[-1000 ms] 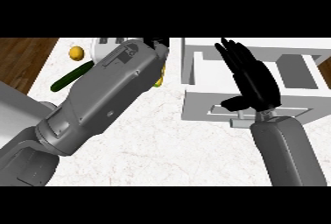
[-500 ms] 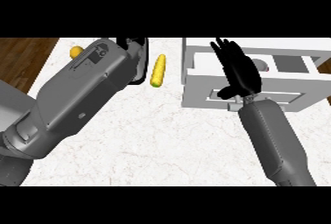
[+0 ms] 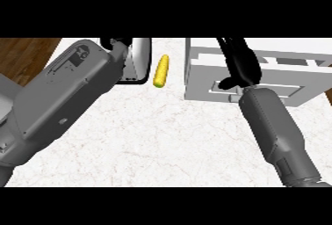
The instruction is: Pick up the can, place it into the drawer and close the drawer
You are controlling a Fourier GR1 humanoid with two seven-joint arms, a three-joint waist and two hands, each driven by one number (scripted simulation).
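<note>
Although the left forearm covered part of it, a pale, dark-edged boxy thing, probably an appliance (image 3: 141,61), showed at the far side of the counter (image 3: 162,132), just left of a yellow corn cob (image 3: 160,70). Its left side was hidden behind the arm. Only dark scraps of the left hand (image 3: 118,43) showed by the appliance's top, so whether it held anything I could not tell. The right hand (image 3: 240,61) lay over the white drawer unit (image 3: 202,70), fingers straight and spread little, pointing away, their tips cut off at the top edge.
</note>
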